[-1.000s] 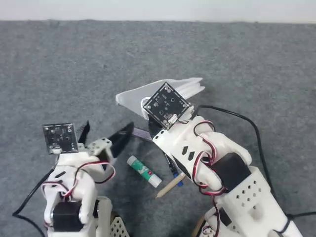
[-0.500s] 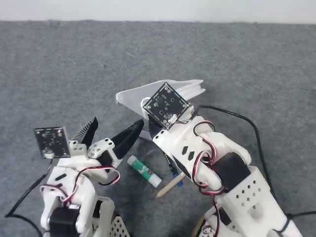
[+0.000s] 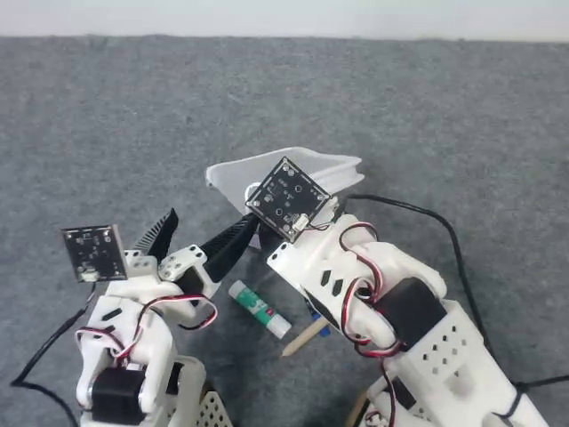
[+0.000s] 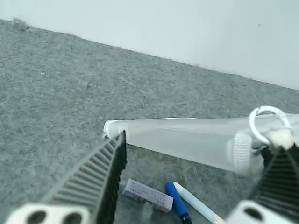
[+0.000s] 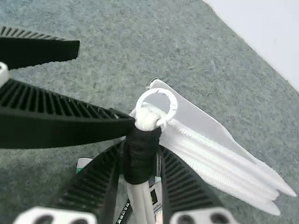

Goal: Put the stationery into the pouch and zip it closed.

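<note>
**High view, read left to right, every position given relative to the pouch.**

The left gripper (image 3: 213,221) stands on the pouch's left side. Its two black ribbed fingers (image 3: 164,228) are spread wide and hold nothing. In the right wrist view, the tip of one finger reaches up to the white knot of the zip pull (image 5: 140,154); whether it touches cannot be told.

The glue stick (image 3: 258,309), white with a green band, lies flat on the grey carpet (image 3: 444,107) near the pouch, on the side toward the arm bases.

The pouch (image 3: 233,178) is translucent white and sits at mid-table. Its zip edge is turned toward the arms, and part of it is hidden under the right arm's camera board (image 3: 286,199).

The pencil (image 3: 302,338) lies beside the glue stick, a little to its right and on the same side of the pouch.

**Left wrist view.** The pouch (image 4: 182,137) appears as a long pale wedge. A small white block (image 4: 147,194) and a blue-capped pen (image 4: 175,198) lie side by side on the carpet just in front of it.

**Right wrist view.** The right gripper (image 5: 140,154) is at the pouch's zip end. Its fingers are closed tight on the black-wrapped zip pull, just below the white ring (image 5: 156,103). The pouch (image 5: 219,149) fans out from the ring in pale folds.
</note>
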